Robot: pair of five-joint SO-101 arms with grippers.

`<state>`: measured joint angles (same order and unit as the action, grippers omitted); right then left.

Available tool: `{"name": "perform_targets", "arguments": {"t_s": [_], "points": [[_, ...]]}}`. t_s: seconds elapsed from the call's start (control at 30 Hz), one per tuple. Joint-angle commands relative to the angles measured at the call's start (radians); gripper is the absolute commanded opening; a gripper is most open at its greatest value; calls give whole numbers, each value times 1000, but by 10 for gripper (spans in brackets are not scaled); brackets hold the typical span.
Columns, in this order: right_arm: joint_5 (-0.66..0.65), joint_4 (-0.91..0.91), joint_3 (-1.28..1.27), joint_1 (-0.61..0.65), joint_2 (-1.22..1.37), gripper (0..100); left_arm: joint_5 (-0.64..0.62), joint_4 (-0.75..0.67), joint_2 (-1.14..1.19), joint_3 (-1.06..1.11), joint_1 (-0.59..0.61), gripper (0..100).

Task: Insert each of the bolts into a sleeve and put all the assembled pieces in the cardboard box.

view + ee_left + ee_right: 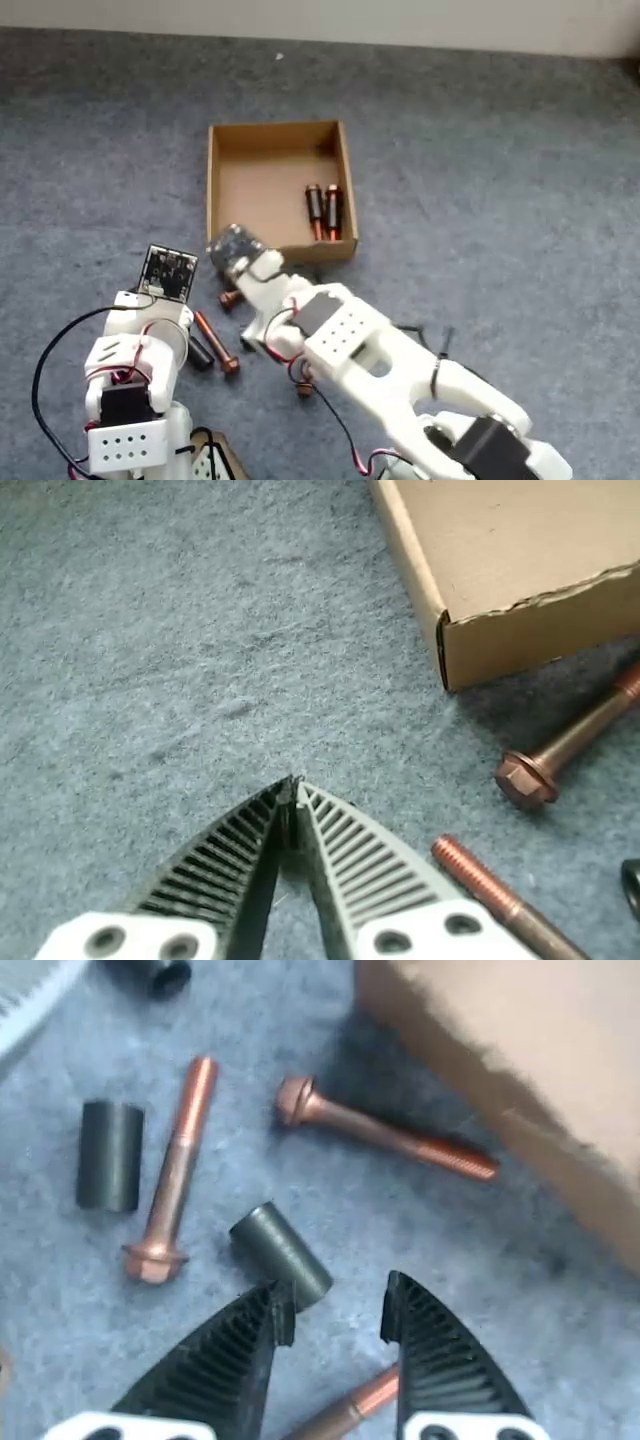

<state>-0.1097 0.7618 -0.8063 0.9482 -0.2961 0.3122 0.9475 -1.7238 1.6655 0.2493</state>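
An open brown cardboard box (275, 128) sits mid-table on a grey carpet-like cover (500, 150). Inside it, two assembled pieces (314, 208), copper bolts in dark sleeves, lie side by side near the wall on the high view's right. The left gripper (290, 788) hovers low over bare cover just off a box corner, ribbed fingers pressed together, nothing between them. The right gripper (337, 1305) hangs over loose parts in front of the box, fingers spread apart. A short dark cylindrical sleeve (280, 1255) lies tilted at one fingertip, outside the gap; contact cannot be told. Nearby: a long copper flanged bolt (170, 1175) alongside a second dark sleeve (110, 1155), another copper bolt (385, 1132) close to the box wall, and a third bolt (345, 1410) partly under the gripper.
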Motion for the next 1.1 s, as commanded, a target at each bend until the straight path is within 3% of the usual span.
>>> {"name": "perform_targets", "arguments": {"t_s": [0.0, 0.23, 0.5, 1.07], "points": [[-11, 5, 7, 48, 4, 137, 5, -8, -8, -12, 28, 7], [-11, -1, 8, 79, 13, 137, 0, -35, -8, -28, 131, 7], [-15, -116, 2, 77, 13, 137, 0, -35, -8, -30, 131, 7], [-18, -120, 48, 62, 214, 108, 0, -35, -8, -28, 127, 7]]}}
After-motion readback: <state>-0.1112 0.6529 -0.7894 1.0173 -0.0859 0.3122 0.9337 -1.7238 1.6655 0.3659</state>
